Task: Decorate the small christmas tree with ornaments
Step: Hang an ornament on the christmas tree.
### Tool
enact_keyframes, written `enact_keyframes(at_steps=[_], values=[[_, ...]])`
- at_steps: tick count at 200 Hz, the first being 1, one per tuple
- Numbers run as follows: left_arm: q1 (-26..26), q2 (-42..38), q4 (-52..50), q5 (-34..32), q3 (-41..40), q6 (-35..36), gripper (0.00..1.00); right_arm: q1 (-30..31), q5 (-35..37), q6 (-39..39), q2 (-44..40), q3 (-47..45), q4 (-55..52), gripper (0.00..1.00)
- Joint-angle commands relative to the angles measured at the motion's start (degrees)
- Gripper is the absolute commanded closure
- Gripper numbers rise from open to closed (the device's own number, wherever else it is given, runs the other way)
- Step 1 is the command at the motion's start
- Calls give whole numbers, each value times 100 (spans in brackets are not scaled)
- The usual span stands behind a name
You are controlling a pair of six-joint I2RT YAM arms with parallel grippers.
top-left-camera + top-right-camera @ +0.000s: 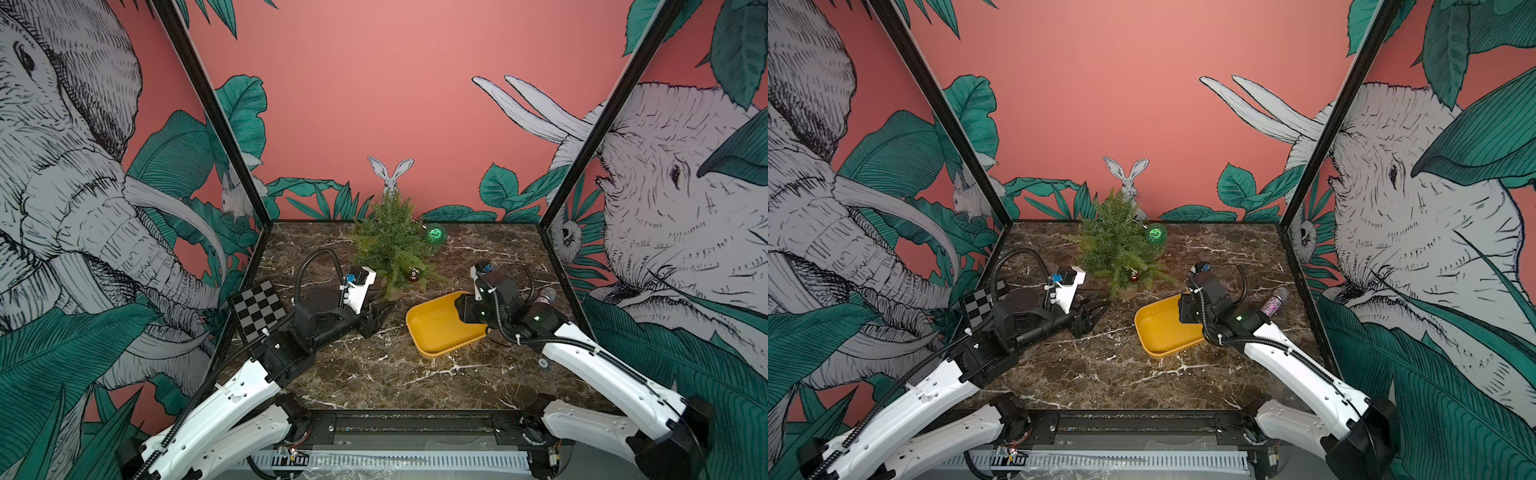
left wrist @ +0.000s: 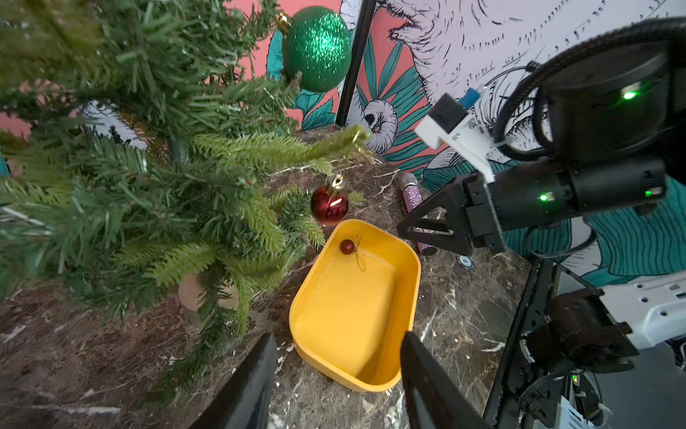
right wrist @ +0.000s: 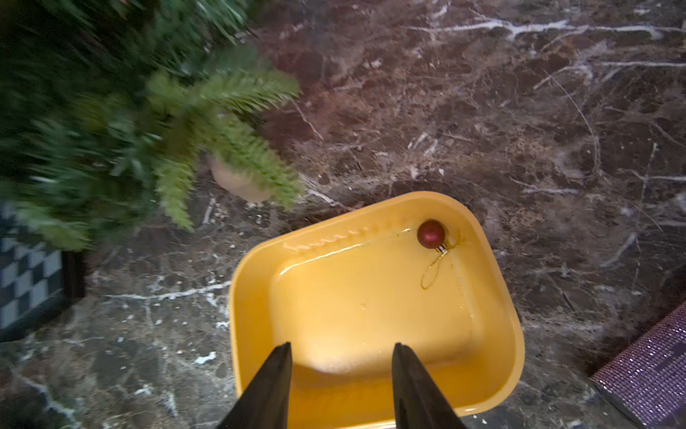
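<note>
In both top views the stereo head looks from high over the near edge of the table [image 1: 374,386], forward and down to the back wall [image 1: 374,104], holding the whole scene from afar. The left wrist camera looks from close and low, sideways past the small christmas tree [image 2: 148,167] and yellow tray [image 2: 414,275] toward the right arm [image 2: 594,122]; the right wrist camera looks steeply down into that tray from close above, and both show the red ball [image 2: 347,246] in it

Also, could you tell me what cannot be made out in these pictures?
Red ornament in the yellow tray: hidden in both top views by the right arm.
Tree: blurred in the right wrist view.
Glittery cylinder: cut off by that view's edge.
</note>
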Motion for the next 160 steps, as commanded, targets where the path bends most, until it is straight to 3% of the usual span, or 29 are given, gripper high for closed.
enact_keyframes(at_steps=[1,72,106,160], values=[[34,-200,-83,16,-180,-101,44,-52,535,-432,418,8,14,55],[32,-277,-135,-151,-405,-200,44,-297,845,-1044,1913,197,492,51],[29,-193,-159,-225,-371,-163,44,-447,876,-1278,2284,193,730,45],[29,-15,-99,-225,-361,-182,44,-521,901,-1628,2893,312,1041,46]])
